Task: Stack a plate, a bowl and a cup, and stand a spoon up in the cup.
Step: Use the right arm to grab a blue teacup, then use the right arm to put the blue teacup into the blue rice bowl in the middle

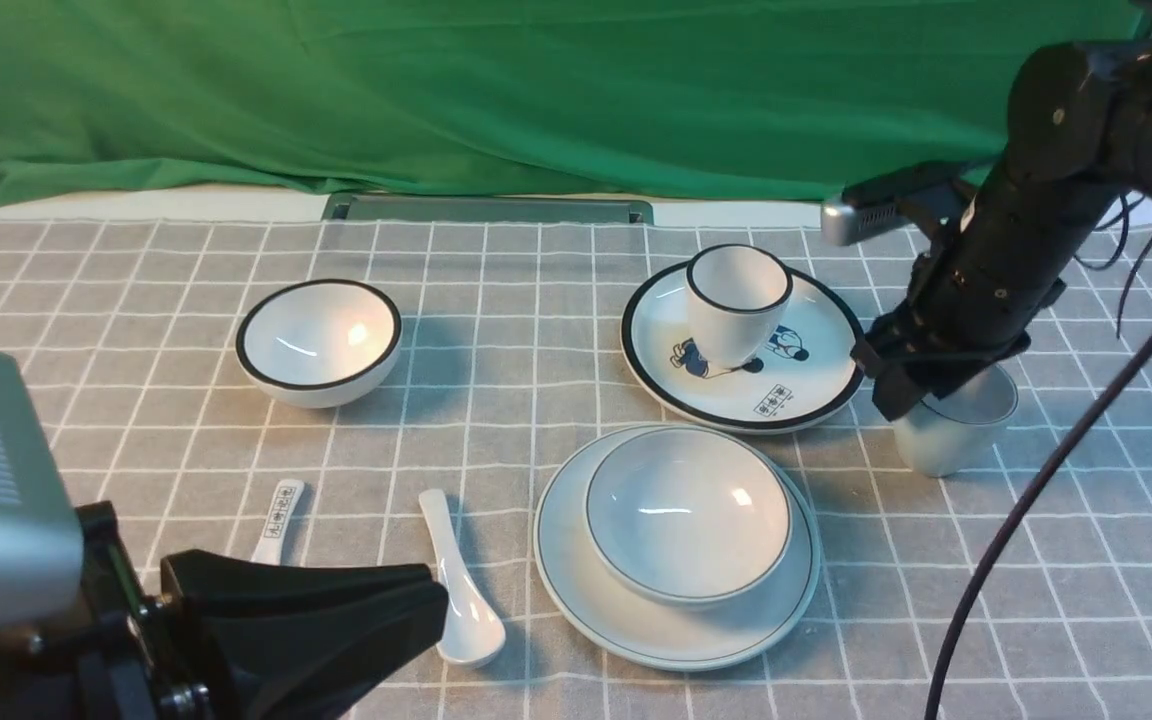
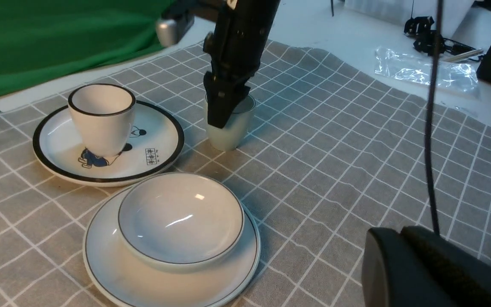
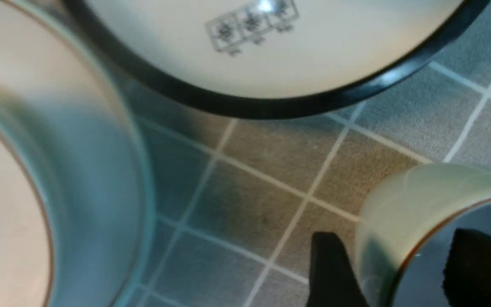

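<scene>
The cup (image 1: 948, 440) stands upright on the right side of the surface (image 1: 536, 300), with the right claw (image 3: 401, 273) down over its edge.

The right claw is spread wide, with one finger inside the cup and one outside, so the cup's wall is between them. Near the cup, toward the middle, the bowl (image 1: 686, 515) sits in the plate (image 1: 576, 590). The spoon (image 1: 461, 590) lies flat just left of the plate. The left claw (image 1: 431, 600) is raised well above the surface, pressed together and holding nothing. Behind the plate is a black-rimmed picture plate (image 1: 806, 385) with a black-rimmed cup (image 1: 736, 305) on it. A black-rimmed bowl (image 1: 321, 345) sits far to the left.
</scene>
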`<action>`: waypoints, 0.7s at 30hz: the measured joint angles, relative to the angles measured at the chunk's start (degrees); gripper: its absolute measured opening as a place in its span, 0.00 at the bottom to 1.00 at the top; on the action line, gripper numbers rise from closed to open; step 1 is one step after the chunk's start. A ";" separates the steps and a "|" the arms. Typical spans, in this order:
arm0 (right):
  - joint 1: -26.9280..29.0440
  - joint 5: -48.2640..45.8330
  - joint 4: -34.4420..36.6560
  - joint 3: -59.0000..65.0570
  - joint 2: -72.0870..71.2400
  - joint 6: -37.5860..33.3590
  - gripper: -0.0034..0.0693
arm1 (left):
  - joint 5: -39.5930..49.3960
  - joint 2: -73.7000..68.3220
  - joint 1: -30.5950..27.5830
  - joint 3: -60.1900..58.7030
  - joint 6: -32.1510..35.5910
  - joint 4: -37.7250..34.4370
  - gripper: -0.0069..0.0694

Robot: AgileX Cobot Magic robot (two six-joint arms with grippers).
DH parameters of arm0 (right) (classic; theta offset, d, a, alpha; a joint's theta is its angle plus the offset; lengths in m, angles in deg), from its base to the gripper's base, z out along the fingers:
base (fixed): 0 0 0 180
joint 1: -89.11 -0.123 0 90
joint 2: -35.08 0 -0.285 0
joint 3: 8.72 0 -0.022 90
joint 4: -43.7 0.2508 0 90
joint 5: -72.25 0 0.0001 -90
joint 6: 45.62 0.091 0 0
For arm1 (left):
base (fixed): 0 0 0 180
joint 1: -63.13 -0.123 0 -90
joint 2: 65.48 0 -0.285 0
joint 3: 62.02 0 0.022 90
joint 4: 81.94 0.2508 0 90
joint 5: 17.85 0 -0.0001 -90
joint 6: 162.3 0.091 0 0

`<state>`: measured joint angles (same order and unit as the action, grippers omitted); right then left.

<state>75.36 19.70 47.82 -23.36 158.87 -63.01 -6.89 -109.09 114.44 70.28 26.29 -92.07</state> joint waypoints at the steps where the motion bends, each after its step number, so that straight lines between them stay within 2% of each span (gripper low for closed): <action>1: 0.20 -0.15 0.00 -0.05 0.53 0.00 0.58 | 0.00 0.00 0.00 -0.06 0.00 -0.06 0.10; 3: 0.43 -0.80 -0.06 -0.11 1.27 -0.14 0.54 | 0.00 0.00 0.00 -0.11 0.00 -0.08 0.10; 7: 0.37 -2.71 0.04 -0.36 1.41 -0.37 0.20 | -0.06 0.00 0.00 -0.11 0.00 -0.08 0.10; 8: 0.37 -3.31 0.09 -0.41 1.09 -0.29 0.16 | -0.06 0.00 0.00 -0.11 0.00 -0.08 0.10; 14: -1.56 -7.71 0.28 -0.41 -4.90 0.99 0.16 | -0.06 0.00 0.00 -0.11 0.00 -0.08 0.10; 19: -13.26 -8.75 3.80 0.16 -13.92 1.41 0.16 | -0.06 0.00 0.00 -0.11 0.00 -0.02 0.10; 21: -20.25 -8.05 4.46 0.30 -14.48 1.51 0.16 | 0.07 0.00 0.00 -0.11 0.00 0.09 0.10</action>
<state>55.11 11.65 52.27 -23.06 144.39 -61.50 -6.82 -109.09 114.44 70.17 26.29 -91.98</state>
